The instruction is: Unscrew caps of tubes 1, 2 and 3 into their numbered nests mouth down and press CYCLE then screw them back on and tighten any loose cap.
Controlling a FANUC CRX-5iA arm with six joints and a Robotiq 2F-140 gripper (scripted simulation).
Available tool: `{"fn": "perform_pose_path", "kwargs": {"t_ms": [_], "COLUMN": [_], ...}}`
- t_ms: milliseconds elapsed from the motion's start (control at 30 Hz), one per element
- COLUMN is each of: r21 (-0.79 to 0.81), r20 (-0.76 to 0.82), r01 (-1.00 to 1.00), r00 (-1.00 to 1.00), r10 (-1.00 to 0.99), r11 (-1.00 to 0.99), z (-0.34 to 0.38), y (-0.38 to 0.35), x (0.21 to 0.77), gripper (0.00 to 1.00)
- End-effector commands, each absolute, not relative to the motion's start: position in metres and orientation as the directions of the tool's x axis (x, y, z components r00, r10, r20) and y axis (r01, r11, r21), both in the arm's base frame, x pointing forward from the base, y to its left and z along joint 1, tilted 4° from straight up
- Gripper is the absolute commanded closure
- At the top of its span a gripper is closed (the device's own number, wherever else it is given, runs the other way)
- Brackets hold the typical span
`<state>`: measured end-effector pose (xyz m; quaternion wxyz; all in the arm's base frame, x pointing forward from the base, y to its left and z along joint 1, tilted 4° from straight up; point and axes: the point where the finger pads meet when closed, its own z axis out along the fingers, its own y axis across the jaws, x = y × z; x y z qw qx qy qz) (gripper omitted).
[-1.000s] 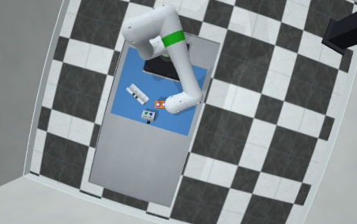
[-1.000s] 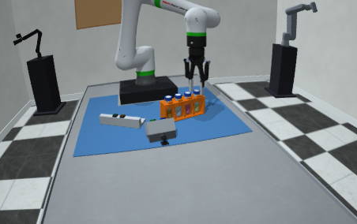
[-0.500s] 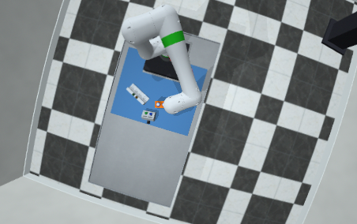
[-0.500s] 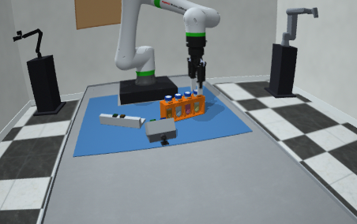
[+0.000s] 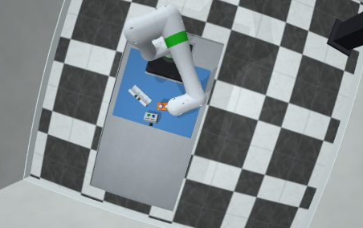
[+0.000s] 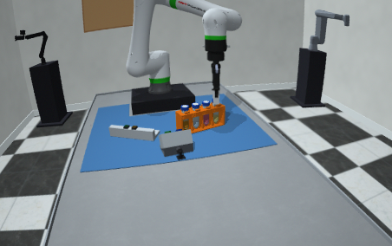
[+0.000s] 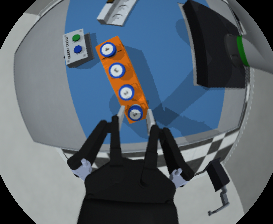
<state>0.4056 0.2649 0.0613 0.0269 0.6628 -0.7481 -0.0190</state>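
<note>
The orange decapping station DS (image 6: 200, 122) (image 5: 162, 106) (image 7: 118, 80) stands on the blue mat (image 6: 107, 152) with four blue-capped tubes. My gripper (image 6: 216, 99) (image 7: 135, 112) points straight down over the tube at the end of the row that lies nearest in the wrist view and to the right in the exterior view. Its fingers stand open on either side of that tube's cap (image 7: 135, 115), not squeezing it. The other three caps (image 6: 195, 105) sit on their tubes. The white cap tray CT (image 6: 133, 132) (image 5: 140, 95) (image 7: 119, 4) lies apart to the side.
The small grey desk (image 6: 176, 142) (image 5: 151, 116) (image 7: 75, 46) with the blue and green keys stands in front of the station. The arm's black base (image 6: 161, 100) is behind it. Two black pedestals (image 6: 49, 93) (image 6: 310, 78) stand off the table.
</note>
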Motion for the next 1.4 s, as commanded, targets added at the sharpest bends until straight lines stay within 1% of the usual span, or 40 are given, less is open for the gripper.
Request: {"fn": "perform_pose_path", "kwargs": {"t_ms": [0,467,600,767,833,967,1133,1233,1367], "r21": [0.059,0.059,0.062,0.062,0.062,0.059,0.052,0.047,0.047], "r20": [0.02,0.02,0.008,-0.008,-0.008,-0.02,-0.034,-0.04,-0.041], "r01": [-0.989,-0.989,-0.996,-0.949,-0.949,-0.868,-0.719,-0.616,-0.61], "r00": [-0.133,-0.133,0.066,0.31,0.31,0.493,0.692,0.785,0.79], "r10": [-0.991,-0.991,-0.998,-0.951,-0.951,-0.87,-0.721,-0.618,-0.612], "r11": [0.134,0.134,-0.065,-0.31,-0.31,-0.493,-0.693,-0.786,-0.791], "z": [0.0614,0.0614,0.0615,0.0616,0.0616,0.0616,0.0617,0.0617,0.0617], "y": [0.265,0.265,0.265,0.265,0.265,0.265,0.265,0.265,0.265], "x": [0.4058,0.4058,0.4058,0.4058,0.4058,0.4058,0.4058,0.4058,0.4058], "gripper": [1.0,1.0,1.0,1.0,1.0,1.0,1.0,1.0,1.0]}}
